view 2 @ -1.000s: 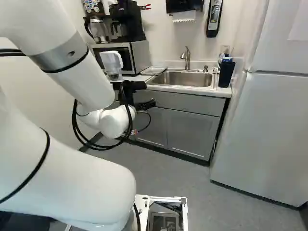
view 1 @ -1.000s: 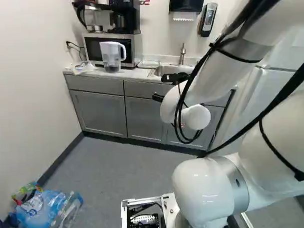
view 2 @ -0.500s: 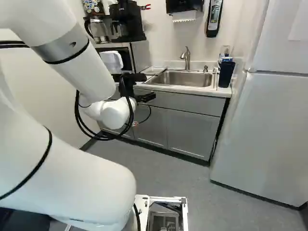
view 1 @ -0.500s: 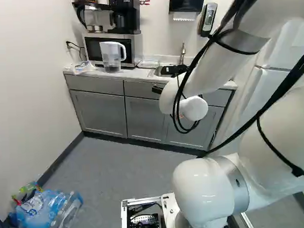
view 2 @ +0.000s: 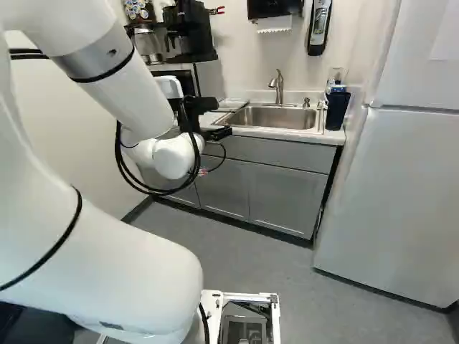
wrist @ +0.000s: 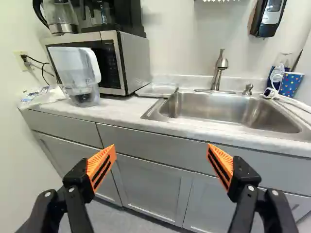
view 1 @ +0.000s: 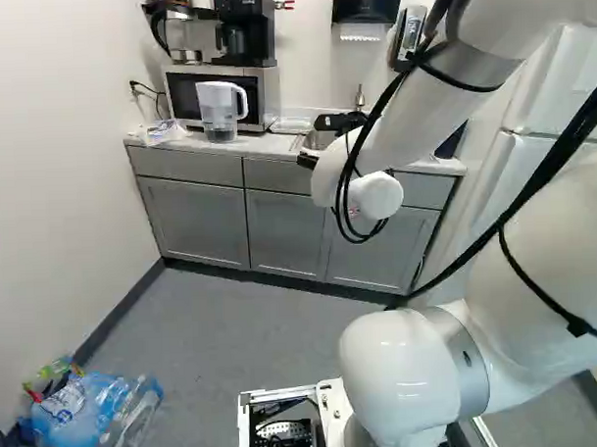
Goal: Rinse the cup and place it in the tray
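Note:
In the right base view the black gripper is partly visible just ahead of the counter's front edge. The wrist view shows the gripper open wide, its orange pads far apart with nothing between them. Ahead of it, a clear shallow tray lies on the counter between the microwave and the sink. A blue cup with coloured dots stands beyond the sink's far corner, on the side away from the microwave. Behind the sink rises the faucet.
A water pitcher stands before the microwave. Beside the dotted cup is a clear vessel with a white-and-blue item. Grey cabinets lie below the counter. A fridge stands to the right, and bagged bottles lie on the floor.
The arm has raised the gripper from below the countertop to about its level, with the wrist shifting slightly in both base views. The base and the kitchen things have not moved.

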Robot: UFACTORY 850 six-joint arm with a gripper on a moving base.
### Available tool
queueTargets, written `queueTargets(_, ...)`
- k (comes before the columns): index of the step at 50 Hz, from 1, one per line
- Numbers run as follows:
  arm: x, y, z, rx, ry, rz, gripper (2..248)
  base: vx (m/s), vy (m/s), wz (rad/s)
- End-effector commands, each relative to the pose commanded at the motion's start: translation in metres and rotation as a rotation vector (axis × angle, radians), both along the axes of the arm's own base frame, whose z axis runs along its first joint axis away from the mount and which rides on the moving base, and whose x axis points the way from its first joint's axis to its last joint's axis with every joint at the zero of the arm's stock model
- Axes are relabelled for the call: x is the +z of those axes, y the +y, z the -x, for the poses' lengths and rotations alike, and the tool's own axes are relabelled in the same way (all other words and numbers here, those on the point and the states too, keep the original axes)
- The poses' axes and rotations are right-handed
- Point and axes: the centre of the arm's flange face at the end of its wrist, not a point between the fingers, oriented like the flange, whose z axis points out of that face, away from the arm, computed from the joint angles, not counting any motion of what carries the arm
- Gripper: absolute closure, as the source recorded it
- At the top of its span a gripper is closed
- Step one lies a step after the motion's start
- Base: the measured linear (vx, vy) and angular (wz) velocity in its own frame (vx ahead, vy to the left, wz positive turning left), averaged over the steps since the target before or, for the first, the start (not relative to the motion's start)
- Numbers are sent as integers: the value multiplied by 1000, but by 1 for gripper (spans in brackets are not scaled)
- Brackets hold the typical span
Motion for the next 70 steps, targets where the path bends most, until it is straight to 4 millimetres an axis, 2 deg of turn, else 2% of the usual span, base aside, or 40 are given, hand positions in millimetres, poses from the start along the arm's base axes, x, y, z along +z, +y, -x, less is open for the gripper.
queueTargets(29, 26, 0, -22, 0, -17, 0, 3, 0, 0, 0)
queueTargets(70, 64, 0, -42, 1, -46, 0, 3, 0, 0, 0)
